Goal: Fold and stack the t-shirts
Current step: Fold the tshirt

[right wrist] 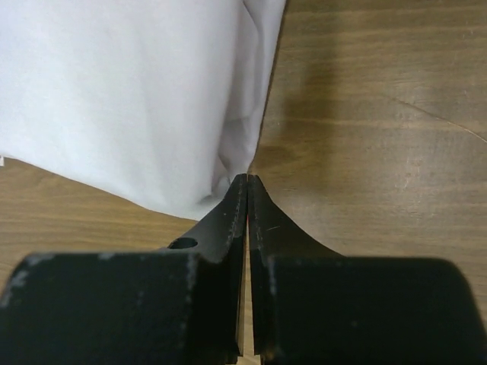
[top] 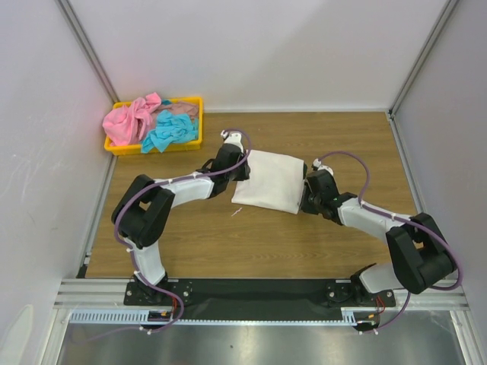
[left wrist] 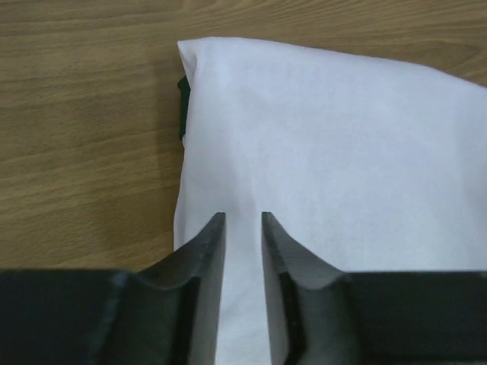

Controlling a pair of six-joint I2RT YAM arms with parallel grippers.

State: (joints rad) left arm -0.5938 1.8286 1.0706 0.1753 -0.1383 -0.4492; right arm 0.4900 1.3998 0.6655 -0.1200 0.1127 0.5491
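Observation:
A white t-shirt (top: 268,181) lies folded into a rectangle on the wooden table (top: 304,243), plain side up. A bit of dark green sleeve (left wrist: 183,106) peeks out at its left fold. My left gripper (top: 239,170) is over the shirt's left edge, jaws a narrow gap apart above the white cloth (left wrist: 327,152), gripping nothing; it also shows in the left wrist view (left wrist: 243,217). My right gripper (top: 307,194) is shut, its tips (right wrist: 248,177) touching the shirt's right edge (right wrist: 129,99), with no cloth visible between them. A pink shirt (top: 129,122) and a turquoise shirt (top: 167,133) lie crumpled in the tray.
The yellow plastic tray (top: 156,147) stands at the back left against the wall. A small scrap (top: 237,211) lies on the wood in front of the white shirt. White walls with metal posts enclose the table on three sides.

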